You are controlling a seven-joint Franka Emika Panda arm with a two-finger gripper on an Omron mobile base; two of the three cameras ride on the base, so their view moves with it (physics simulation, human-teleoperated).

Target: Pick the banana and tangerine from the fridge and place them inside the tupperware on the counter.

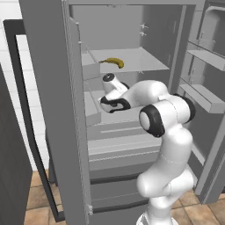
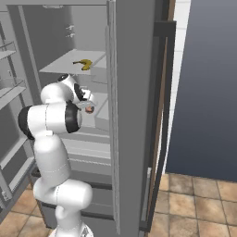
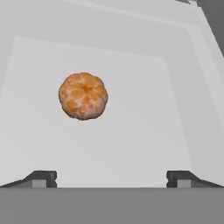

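Tool (image 3: 111, 179) jaws are held wide apart, nothing gripped, just short of the tangerine (image 3: 83, 96) on a fridge (image 1: 52, 110) shelf. Small, light and rollable, the tangerine is best pinched across its middle.

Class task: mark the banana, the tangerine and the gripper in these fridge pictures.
banana (image 1: 113, 62): left base view, middle of its curved body.
tangerine (image 3: 83, 96): hand view, centre of the fruit.
gripper (image 3: 111, 178): hand view, midway between its open fingertips.

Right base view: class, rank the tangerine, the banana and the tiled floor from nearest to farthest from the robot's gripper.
1. tangerine: on the shelf right by the open gripper.
2. banana: one shelf higher, toward the back of the fridge.
3. tiled floor: far below, to the right of the fridge.
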